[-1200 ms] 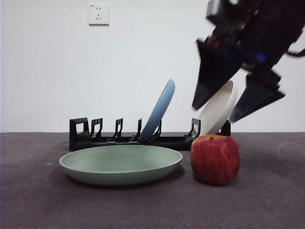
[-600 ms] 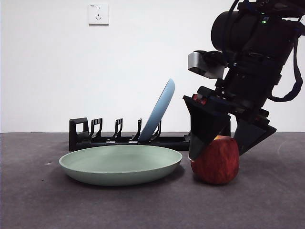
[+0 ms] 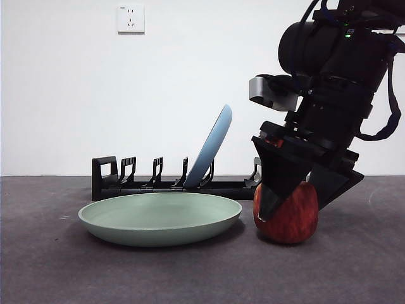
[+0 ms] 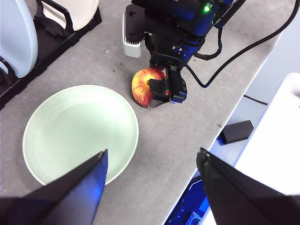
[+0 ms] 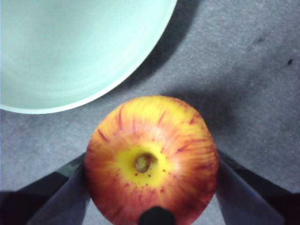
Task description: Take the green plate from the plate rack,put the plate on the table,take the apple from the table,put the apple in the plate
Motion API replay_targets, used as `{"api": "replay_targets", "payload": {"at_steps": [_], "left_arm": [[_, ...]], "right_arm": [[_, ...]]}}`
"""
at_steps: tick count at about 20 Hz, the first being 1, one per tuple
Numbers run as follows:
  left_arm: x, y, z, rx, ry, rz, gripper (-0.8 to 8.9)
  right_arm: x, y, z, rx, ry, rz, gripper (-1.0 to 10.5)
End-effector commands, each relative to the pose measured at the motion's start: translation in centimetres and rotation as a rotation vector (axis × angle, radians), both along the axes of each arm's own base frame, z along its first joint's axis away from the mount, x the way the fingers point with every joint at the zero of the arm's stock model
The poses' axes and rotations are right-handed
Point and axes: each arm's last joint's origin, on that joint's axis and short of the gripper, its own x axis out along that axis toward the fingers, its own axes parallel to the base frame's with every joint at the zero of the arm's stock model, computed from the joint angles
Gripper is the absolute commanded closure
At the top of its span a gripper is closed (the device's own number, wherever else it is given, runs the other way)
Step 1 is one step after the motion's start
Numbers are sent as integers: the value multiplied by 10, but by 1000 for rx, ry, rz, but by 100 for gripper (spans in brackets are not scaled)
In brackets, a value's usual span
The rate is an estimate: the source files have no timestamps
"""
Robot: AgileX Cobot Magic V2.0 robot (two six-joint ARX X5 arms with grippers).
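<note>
The red apple (image 3: pixel 291 221) stands on the dark grey table (image 3: pixel 57 272), just right of the green plate (image 3: pixel 158 218), which lies flat in front of the black plate rack (image 3: pixel 145 187). My right gripper (image 3: pixel 294 211) has come down over the apple, one jaw pressed against each side. The right wrist view shows the apple's yellow top (image 5: pixel 150 154) between the jaws and the plate's rim (image 5: pixel 70 47) beyond. My left gripper (image 4: pixel 152 173) is open and empty, high above the plate (image 4: pixel 79 131) and apple (image 4: pixel 143 84).
A light blue plate (image 3: pixel 212 142) leans in the rack. A cream-white plate (image 4: pixel 79 9) stands in the rack's end slot, hidden by the arm in the front view. The table's edge (image 4: pixel 225 108) runs close beyond the apple.
My right gripper came down from above onto the apple, and its jaws have drawn in against the apple's sides. The plate and rack have not moved.
</note>
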Motion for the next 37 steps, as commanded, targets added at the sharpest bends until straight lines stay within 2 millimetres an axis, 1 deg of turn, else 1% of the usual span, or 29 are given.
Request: {"api": "replay_targets", "payload": {"at_steps": [1, 3, 6, 9, 12, 14, 16, 20, 22, 25, 29, 30, 31, 33, 34, 35, 37], "left_arm": [[-1, 1, 0, 1, 5, 3, 491], [-1, 2, -1, 13, 11, 5, 491], [-1, 2, -1, 17, 11, 4, 499], [-1, 2, -1, 17, 12, 3, 499], [-1, 2, -1, 18, 12, 3, 499], [-1, 2, -1, 20, 14, 2, 499], [-2, 2, -1, 22, 15, 3, 499], [-2, 2, -2, 24, 17, 3, 499], [-2, 2, -2, 26, 18, 3, 499], [-2, 3, -2, 31, 21, 3, 499], [-2, 3, -2, 33, 22, 3, 499], [-2, 3, -2, 33, 22, 3, 499], [-2, 3, -2, 33, 22, 3, 499], [-2, 3, -3, 36, 24, 4, 499], [-2, 3, -3, 38, 26, 3, 499], [-2, 3, -3, 40, 27, 3, 499], [-2, 3, -3, 40, 27, 3, 499]], "right_arm": [[0, 1, 0, 3, 10, -22, 958], [-2, -1, 13, 37, -26, -47, 958], [-8, 1, 46, 105, -160, -51, 959], [-7, 16, 66, 150, -233, -12, 959], [-4, 43, 70, 171, -285, 41, 960], [1, 60, 67, 156, -298, 67, 960], [10, 76, 60, 146, -281, 90, 960], [29, 101, 34, 109, -233, 113, 960], [35, 108, 20, 85, -210, 125, 960], [36, 112, 6, 36, -197, 140, 959], [34, 112, 2, 12, -177, 155, 959], [34, 112, 2, 13, -176, 155, 936], [34, 112, 2, 12, -175, 155, 870], [34, 112, 2, 10, -175, 153, 560], [34, 112, 2, 13, -172, 149, 432], [34, 112, 2, 14, -170, 147, 367], [34, 112, 2, 17, -175, 147, 363]]}}
